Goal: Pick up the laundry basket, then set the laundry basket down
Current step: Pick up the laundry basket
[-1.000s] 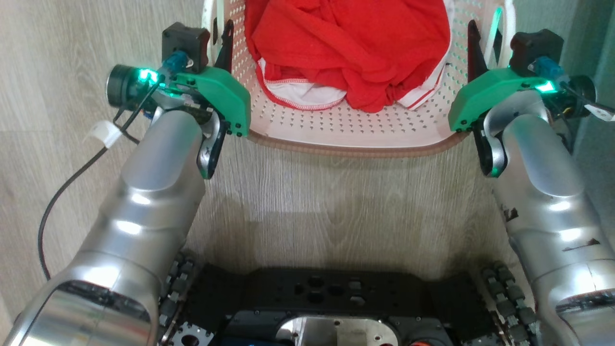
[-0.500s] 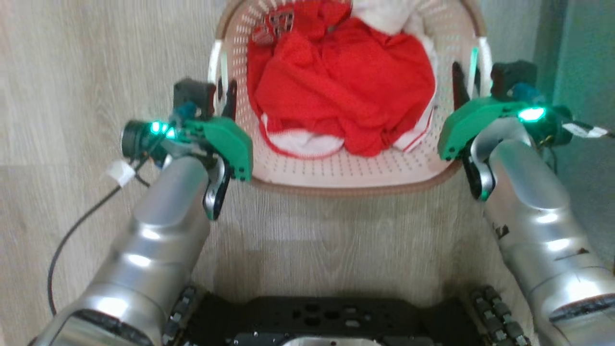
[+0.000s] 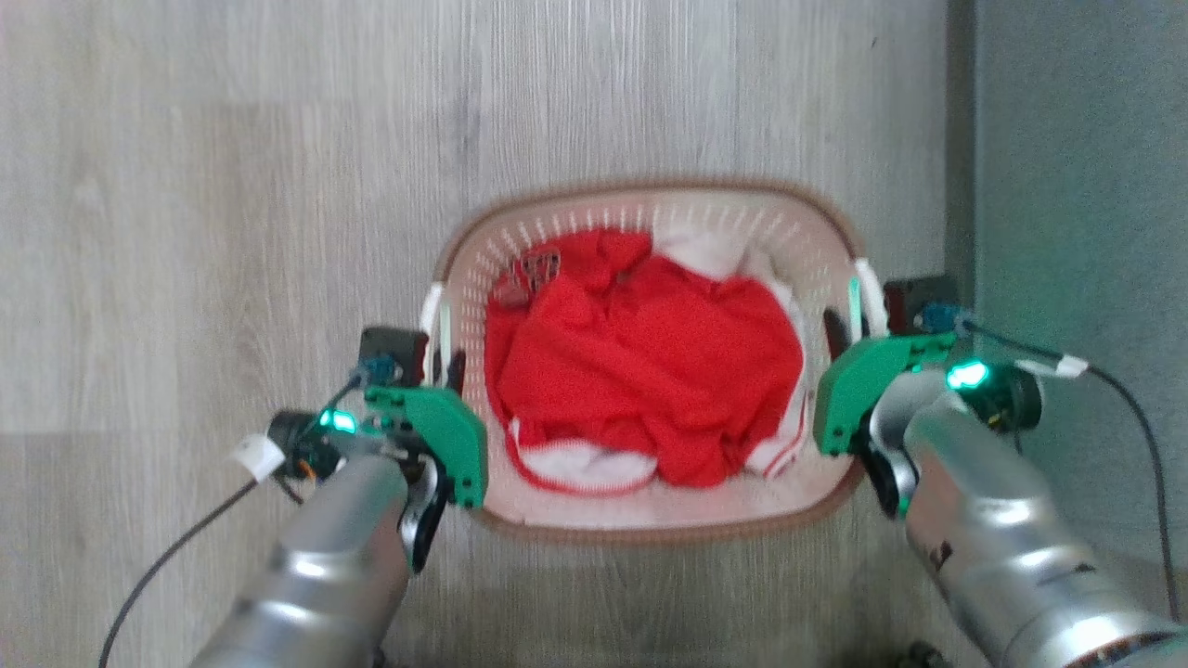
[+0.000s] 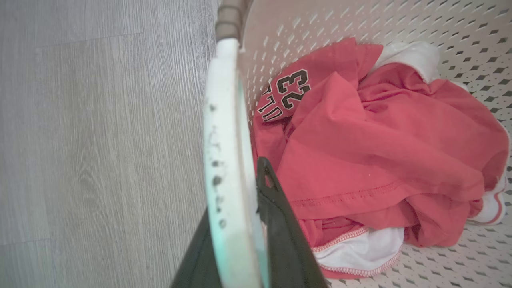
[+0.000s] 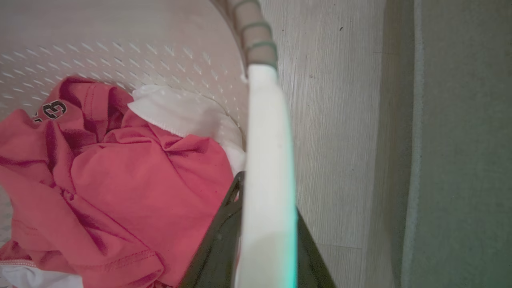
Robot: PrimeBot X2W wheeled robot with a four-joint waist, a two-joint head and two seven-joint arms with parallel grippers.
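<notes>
The cream laundry basket point(image 3: 575, 232), with its brown rim and perforated walls, hangs between my two arms over the wooden floor; whether it touches the floor I cannot tell. My left gripper point(image 3: 444, 362) is shut on the white left handle point(image 4: 224, 140), one dark finger point(image 4: 280, 224) inside the wall and one outside. On the other side, my right gripper point(image 3: 849, 325) is shut on the white right handle point(image 5: 266, 160), its fingers point(image 5: 216, 248) straddling it. Red and white clothes point(image 3: 640, 390) lie in the basket.
A grey-green piece of upholstered furniture runs down the right side, close to my right wrist and the basket's right handle. Pale wood floor point(image 3: 232, 232) stretches to the left and beyond the basket. Black cables trail from both wrists.
The head view has shifted: the whole basket now shows, smaller and lower in the picture, and my base has left it. Both grippers stay on the handles.
</notes>
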